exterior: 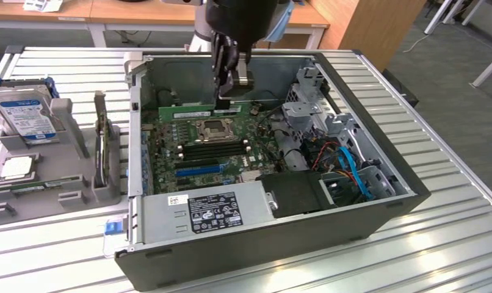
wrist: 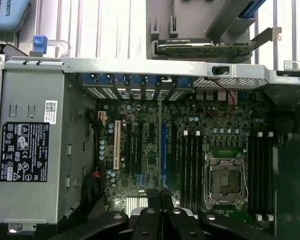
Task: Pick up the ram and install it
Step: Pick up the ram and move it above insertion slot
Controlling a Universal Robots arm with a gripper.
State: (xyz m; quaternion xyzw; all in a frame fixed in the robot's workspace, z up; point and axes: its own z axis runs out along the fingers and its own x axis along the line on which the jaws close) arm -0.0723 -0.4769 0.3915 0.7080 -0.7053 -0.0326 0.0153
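**A:** Green stick, white label: the ram [exterior: 193,113] hangs in the end effector [exterior: 227,107], which is pinched almost shut on it. It's inside the open case [exterior: 392,201], above the board [exterior: 258,137].

**B:** Seated yet?

**A:** Doesn't look it. From the wrist it reads as a thin edge running parallel to the black slots [exterior: 209,149], clear of them.

**B:** What worries you?

**A:** The grip sits toward one end, so the free end could droop or swing and meet a slot crooked. Push down like that and the contacts or the slot clips may suffer.

**B:** And the open socket [exterior: 214,129]?

**A:** Right beside the slots. Drift sideways and a corner of the ram could catch it.
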